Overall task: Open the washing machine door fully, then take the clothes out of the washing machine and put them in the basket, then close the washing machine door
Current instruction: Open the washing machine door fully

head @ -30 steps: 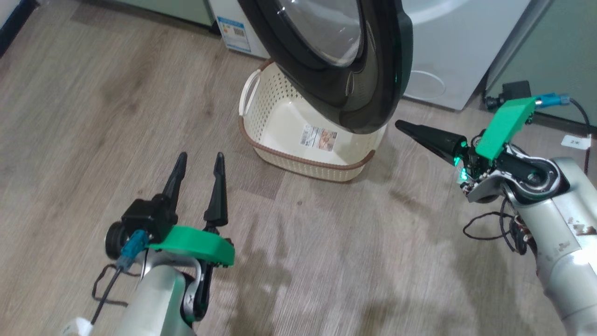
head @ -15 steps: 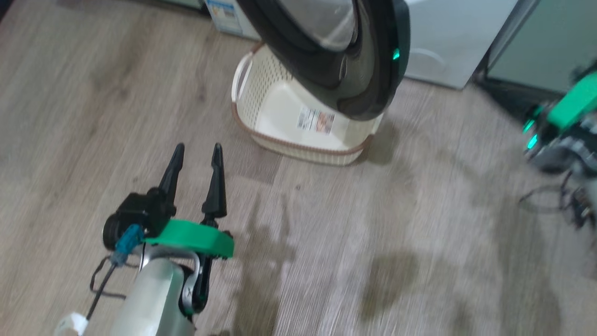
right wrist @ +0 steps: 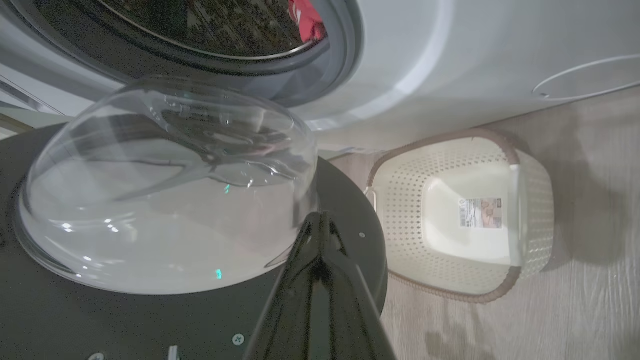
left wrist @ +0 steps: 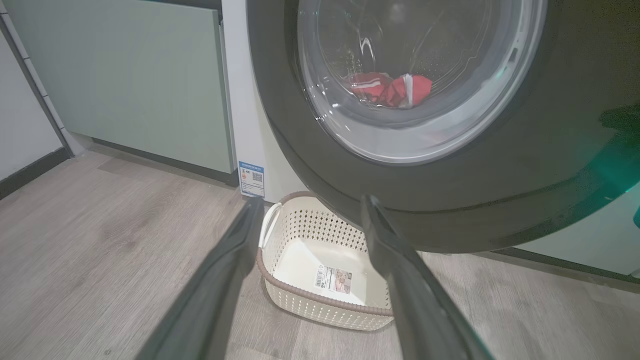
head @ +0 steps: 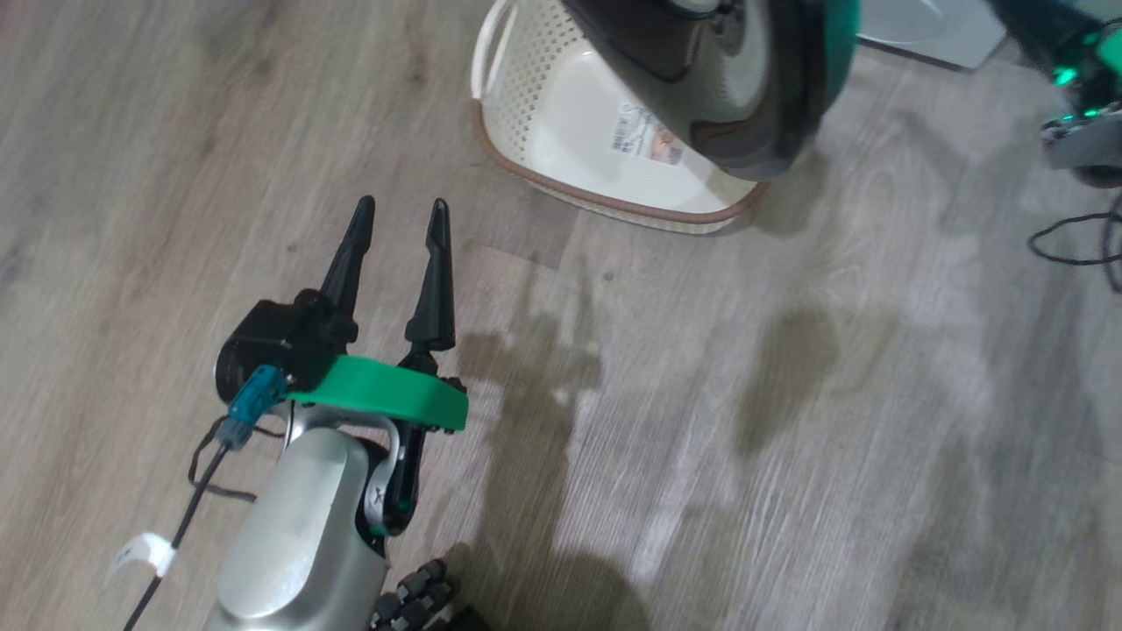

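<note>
Shift since a second ago: my head camera has swung, and my right arm has moved down and further right of the door.
- Left tool (head: 401, 209): fingers spread, empty, above the floor (head: 701, 438).
- Right tool (right wrist: 320, 222): fingers pressed together, empty, by the door's inner face. Whether it touches, I cannot tell.
- Basket (head: 614, 204): empty, on the floor beneath the door's lower rim.
- Washing machine door (left wrist: 450, 215): ajar. Rigid and glossy, probably slippery, so push at the rim edge.
- Clothes (left wrist: 390, 90): in the washing machine (right wrist: 425, 60) drum. Soft, light, limp, so pinch a raised fold.
</note>
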You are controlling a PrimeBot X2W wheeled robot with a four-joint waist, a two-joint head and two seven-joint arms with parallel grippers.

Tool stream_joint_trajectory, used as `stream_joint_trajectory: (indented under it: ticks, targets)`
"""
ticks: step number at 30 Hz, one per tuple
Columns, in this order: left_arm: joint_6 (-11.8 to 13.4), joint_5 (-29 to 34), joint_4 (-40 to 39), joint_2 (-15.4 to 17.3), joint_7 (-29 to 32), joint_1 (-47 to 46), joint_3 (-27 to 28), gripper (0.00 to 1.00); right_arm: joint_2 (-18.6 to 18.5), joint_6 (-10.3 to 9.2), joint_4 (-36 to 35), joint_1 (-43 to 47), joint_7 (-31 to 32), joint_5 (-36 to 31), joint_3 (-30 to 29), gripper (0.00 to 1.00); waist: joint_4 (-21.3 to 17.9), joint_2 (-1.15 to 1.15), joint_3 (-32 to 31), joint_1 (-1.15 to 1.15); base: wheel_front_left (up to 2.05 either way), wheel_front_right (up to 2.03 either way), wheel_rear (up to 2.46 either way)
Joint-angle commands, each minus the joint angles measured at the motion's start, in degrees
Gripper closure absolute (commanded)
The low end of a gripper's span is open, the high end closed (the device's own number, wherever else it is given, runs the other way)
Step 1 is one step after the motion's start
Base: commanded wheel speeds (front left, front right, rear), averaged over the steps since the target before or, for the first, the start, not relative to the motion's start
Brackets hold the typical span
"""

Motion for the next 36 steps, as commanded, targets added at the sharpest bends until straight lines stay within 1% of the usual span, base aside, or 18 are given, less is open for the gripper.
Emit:
stream_joint_trajectory:
  ticks: [1, 6, 15, 25, 29, 36]
  targets:
    - [0.30, -0.37, -1.74, 1.11, -0.37, -1.18, 1.34, 0.00, 1.46, 0.02, -1.75, -0.65, 0.12, -0.33, 1.04, 1.00, 0.78, 0.00, 0.02, 0.00, 0.00, 0.00, 0.00]
    - [0.83, -1.02, -1.71, 1.11, -0.37, -0.93, 0.38, 0.00, 2.64, 0.02, -2.40, 2.04, 1.70, -0.02, 3.59, 1.00, 2.13, 0.00, -1.67, 0.00, 0.00, 0.00, 0.00]
    - [1.22, -1.37, -1.44, 1.11, -0.37, 0.94, -0.04, 0.00, 2.66, 0.02, -4.30, 8.26, 3.37, 1.31, 6.07, 1.00, 4.73, 0.00, -5.62, 0.00, 0.00, 0.00, 0.00]
    - [1.18, -1.13, -0.93, 1.11, -0.37, 3.23, -0.32, 0.00, 4.39, 0.02, -9.17, 15.43, 4.33, 3.33, 8.00, 1.00, 8.12, 0.00, -9.43, 0.00, 0.00, 0.00, 0.00]
    - [1.15, -0.72, -0.80, 1.11, -0.37, 3.99, -0.14, 0.00, 6.33, 0.02, -10.17, 16.90, 4.89, 3.67, 9.26, 1.00, 9.05, 0.00, -10.60, 0.00, 0.00, 0.00, 0.00]
    - [1.67, -0.34, -1.95, 1.11, -0.37, 4.81, 1.44, 0.00, 11.75, 0.02, -9.02, 15.96, 5.79, 3.56, 12.14, 1.00, 9.31, 0.00, -10.72, 0.00, 0.00, 0.00, 0.00]
